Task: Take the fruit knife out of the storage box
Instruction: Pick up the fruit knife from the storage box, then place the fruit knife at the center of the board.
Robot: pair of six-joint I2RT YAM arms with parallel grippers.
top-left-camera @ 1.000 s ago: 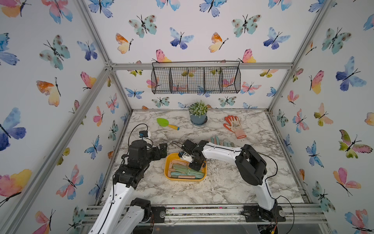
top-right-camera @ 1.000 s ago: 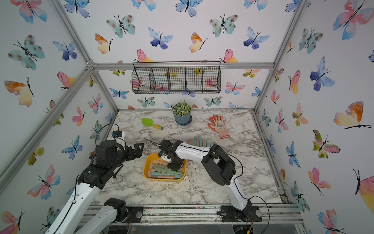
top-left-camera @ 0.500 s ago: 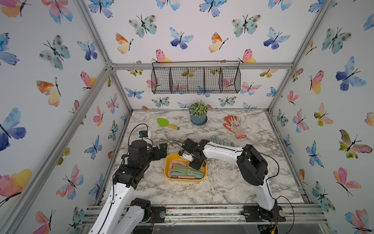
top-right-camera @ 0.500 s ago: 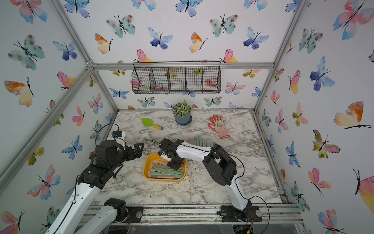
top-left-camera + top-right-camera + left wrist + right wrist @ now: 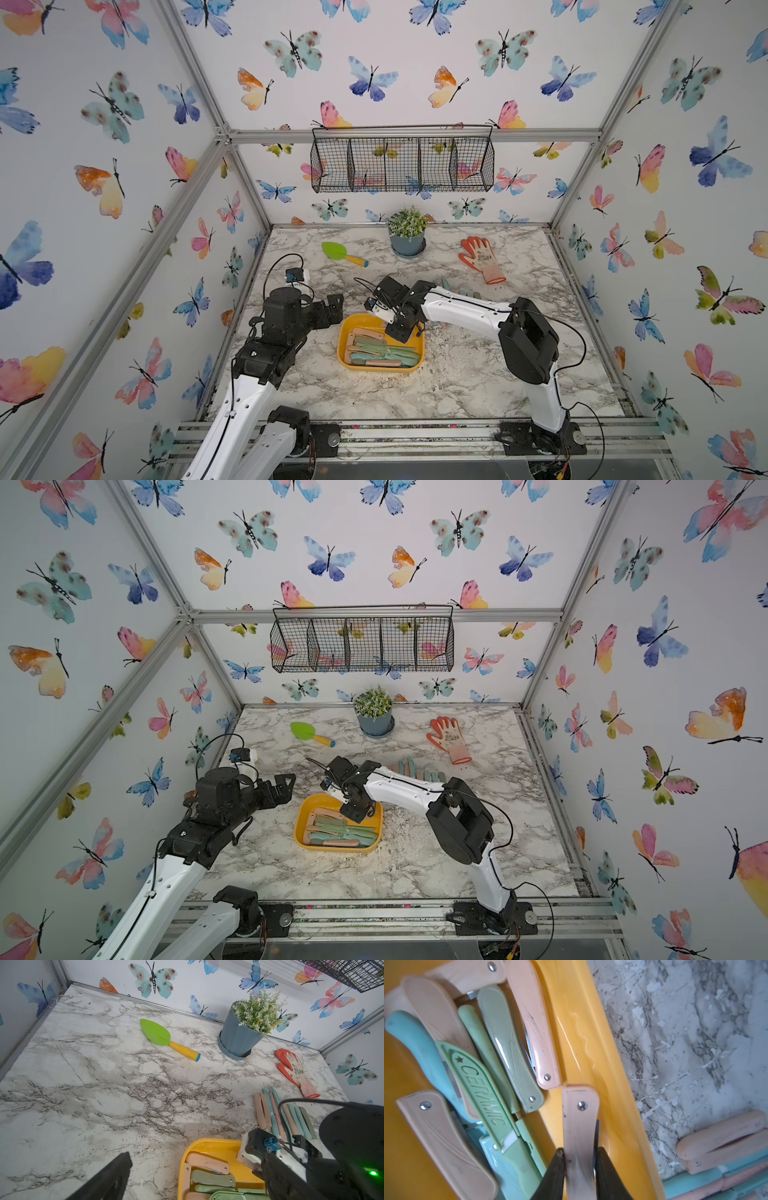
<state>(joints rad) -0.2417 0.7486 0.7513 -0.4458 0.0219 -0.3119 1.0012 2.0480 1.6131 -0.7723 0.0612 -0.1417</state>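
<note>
Marble table [image 5: 457, 390], and low in the middle of both top views sits the yellow box [image 5: 359, 322], piled with folding knives [image 5: 384, 353]. The right gripper [image 5: 579, 1154] is pinched tight on a pink knife [image 5: 580, 1118], held over the box's inner wall. The left gripper [image 5: 334, 307] hangs just left of the box, jaws apart, holding nothing.

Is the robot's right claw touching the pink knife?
Touching. The right wrist view shows it plainly: the right gripper has its two black fingers pressed against both sides of the pink knife, with no gap between them.
</note>
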